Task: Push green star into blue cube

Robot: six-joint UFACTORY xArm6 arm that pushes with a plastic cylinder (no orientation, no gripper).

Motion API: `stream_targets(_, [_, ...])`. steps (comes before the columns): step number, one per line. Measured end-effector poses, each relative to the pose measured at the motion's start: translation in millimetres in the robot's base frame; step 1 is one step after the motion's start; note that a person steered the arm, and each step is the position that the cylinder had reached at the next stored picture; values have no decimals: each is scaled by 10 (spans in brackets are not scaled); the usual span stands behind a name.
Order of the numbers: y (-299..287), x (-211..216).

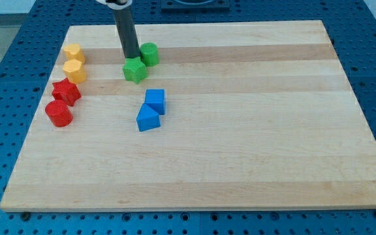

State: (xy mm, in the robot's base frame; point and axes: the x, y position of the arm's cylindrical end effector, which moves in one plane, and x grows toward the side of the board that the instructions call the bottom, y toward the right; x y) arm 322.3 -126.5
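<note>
The green star point(135, 70) lies on the wooden board point(240, 130), left of its middle near the view's top. My tip point(132, 58) stands right at the star's top edge, touching or nearly touching it. The blue cube point(155, 100) lies below and slightly right of the star, a short gap away. A second blue block point(147, 119), wedge-like, sits against the cube's lower left.
A green cylinder point(149, 53) sits just right of my tip. At the view's left are two yellow blocks point(74, 53) point(74, 70), a red star point(66, 92) and a red cylinder point(59, 113). Blue perforated table surrounds the board.
</note>
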Motion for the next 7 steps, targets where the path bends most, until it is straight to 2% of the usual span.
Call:
stream_targets(2, [28,299])
stream_targets(4, [-22,342])
stream_targets(7, [-393,381])
